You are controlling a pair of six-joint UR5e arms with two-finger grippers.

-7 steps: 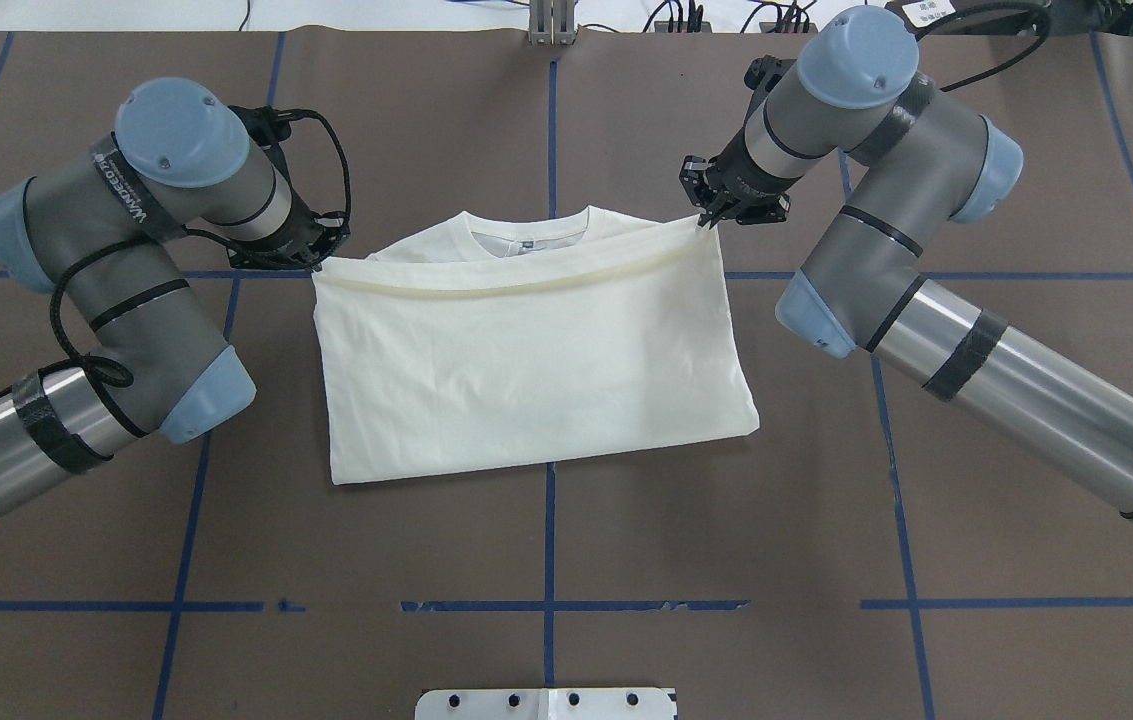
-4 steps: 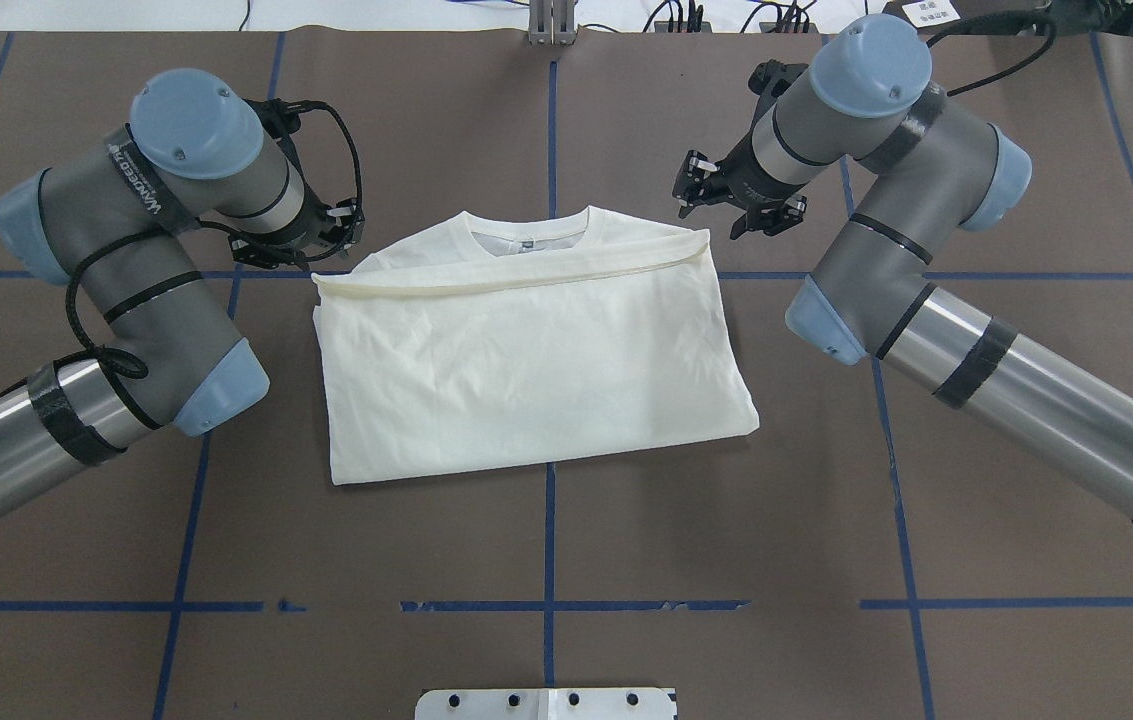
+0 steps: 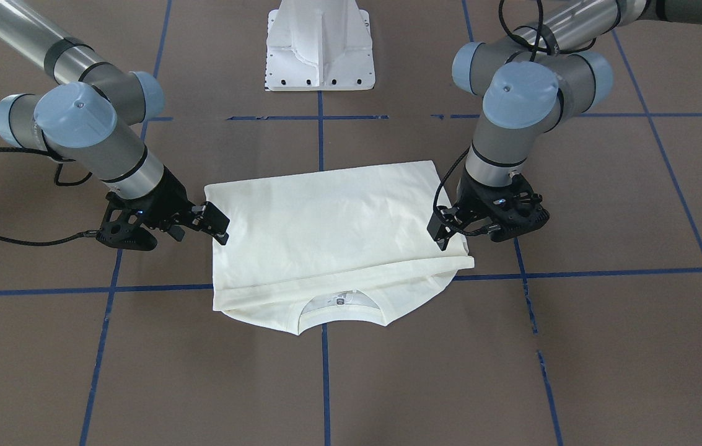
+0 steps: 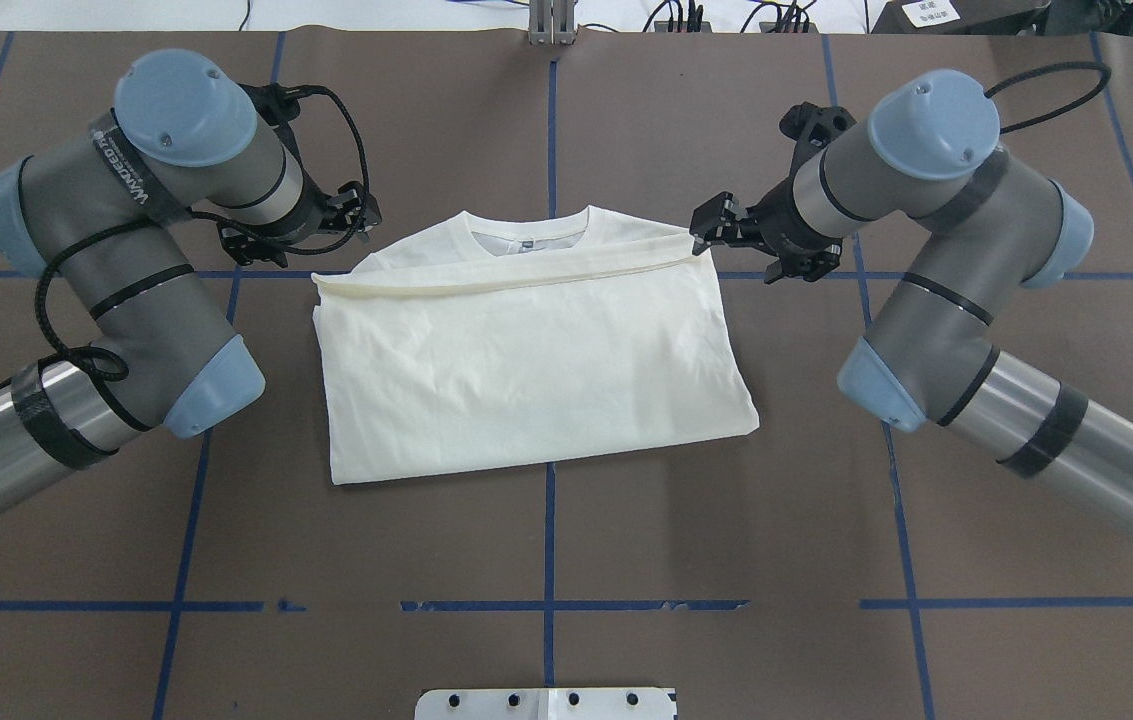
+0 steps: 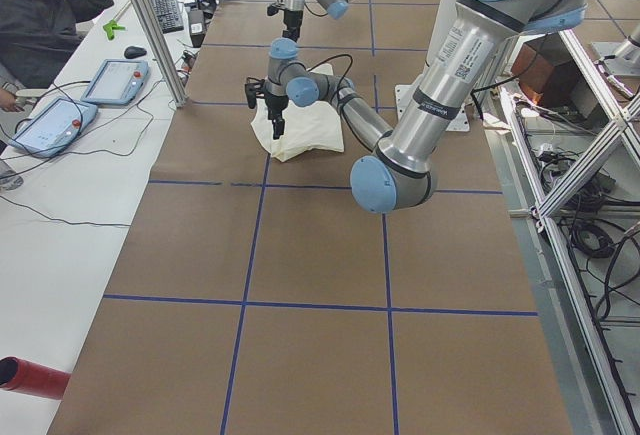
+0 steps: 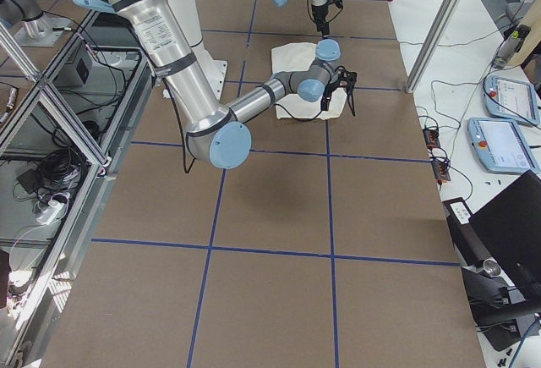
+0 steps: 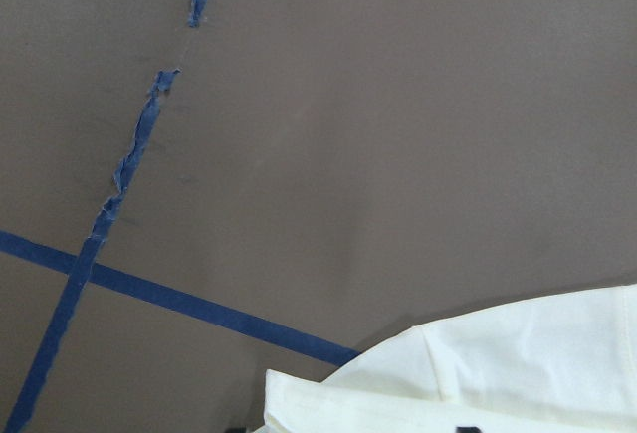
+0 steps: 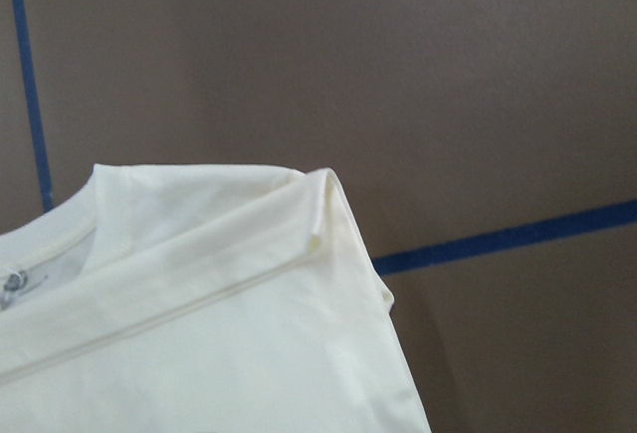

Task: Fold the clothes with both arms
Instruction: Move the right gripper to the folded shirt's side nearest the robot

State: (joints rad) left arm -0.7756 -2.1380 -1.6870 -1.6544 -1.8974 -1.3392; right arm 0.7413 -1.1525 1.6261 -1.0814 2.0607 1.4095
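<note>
The cream T-shirt (image 4: 536,365) lies folded in half on the brown table, plain back up, collar (image 4: 528,228) at the far edge and the hem folded up just short of it. It also shows in the front view (image 3: 332,229). My left gripper (image 4: 354,214) is open and empty just off the shirt's far left corner, seen in the front view (image 3: 442,232) over that corner. My right gripper (image 4: 709,226) is open and empty at the far right corner, also in the front view (image 3: 214,224). The wrist views show the shirt's corners (image 7: 498,373) (image 8: 219,294). The printed neck label is visible.
The white pedestal base (image 3: 320,43) stands at the table's near edge. Blue tape lines (image 4: 548,605) grid the brown table. An operator (image 5: 45,5) sits beyond the far edge with tablets (image 5: 115,80). A metal frame post (image 5: 150,25) stands there too.
Both grippers were shut on the folded-up hem corners a second ago; they opened and let go. The hem now lies flat. The right arm has swung outward, its gripper turned toward the corner.
</note>
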